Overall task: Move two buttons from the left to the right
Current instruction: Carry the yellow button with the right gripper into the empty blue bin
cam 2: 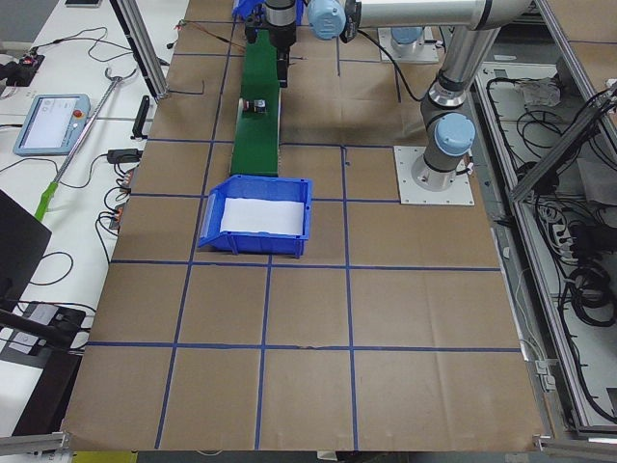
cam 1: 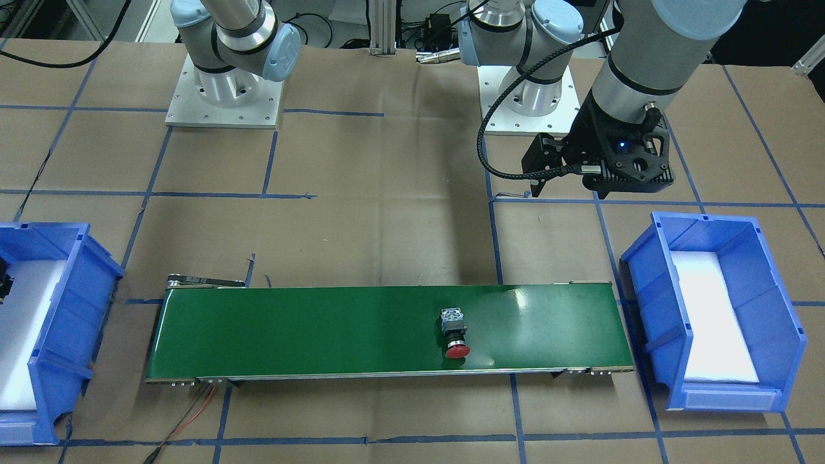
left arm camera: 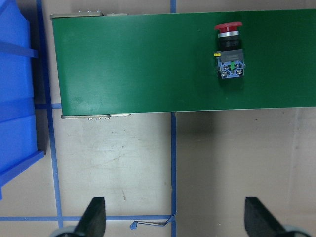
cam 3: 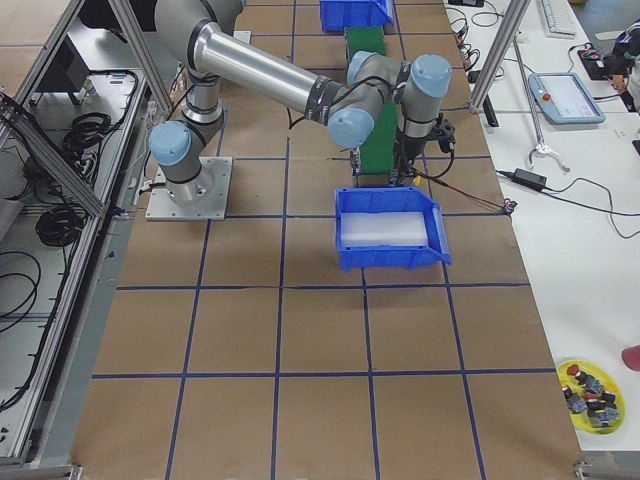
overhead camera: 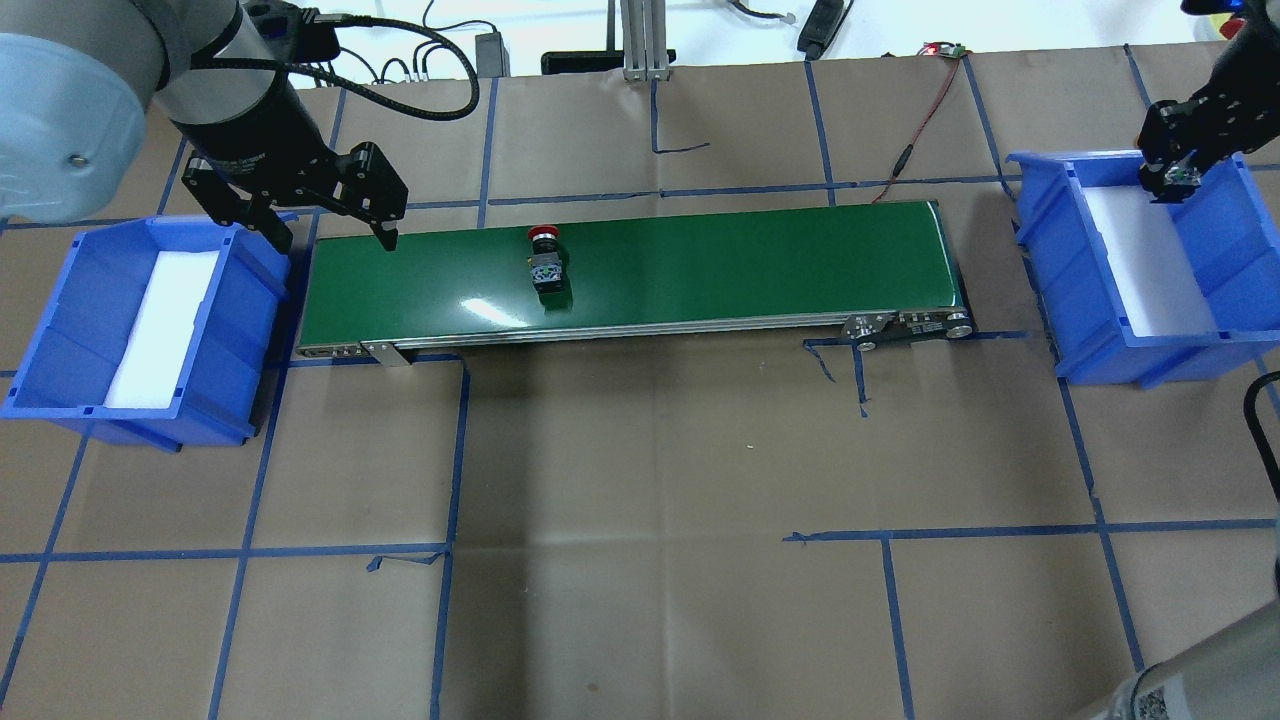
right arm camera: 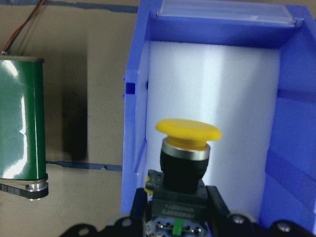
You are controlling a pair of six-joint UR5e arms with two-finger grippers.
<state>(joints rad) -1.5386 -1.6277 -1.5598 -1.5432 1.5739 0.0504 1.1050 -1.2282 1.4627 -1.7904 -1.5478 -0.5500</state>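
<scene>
The red button (overhead camera: 545, 262) lies on its side on the green conveyor belt (overhead camera: 720, 270), left of the belt's middle; it also shows in the front view (cam 1: 455, 332) and the left wrist view (left arm camera: 229, 54). My left gripper (overhead camera: 330, 236) hangs open and empty over the table near the belt's left end, beside the left blue bin (overhead camera: 60, 320). Its fingertips (left arm camera: 94, 217) frame the bottom of the left wrist view. My right gripper (overhead camera: 1168, 178) is shut on the yellow button (right arm camera: 187, 148), held on its side over the right blue bin (right arm camera: 296, 123) and its white foam liner.
Both blue bins (cam 1: 767, 290) (cam 1: 71, 303) stand at the belt's ends on the brown paper table with its blue tape grid. A red and black cable (overhead camera: 915, 140) runs from the belt's far right end. A yellow dish of spare parts (cam 3: 590, 395) sits at the table's edge.
</scene>
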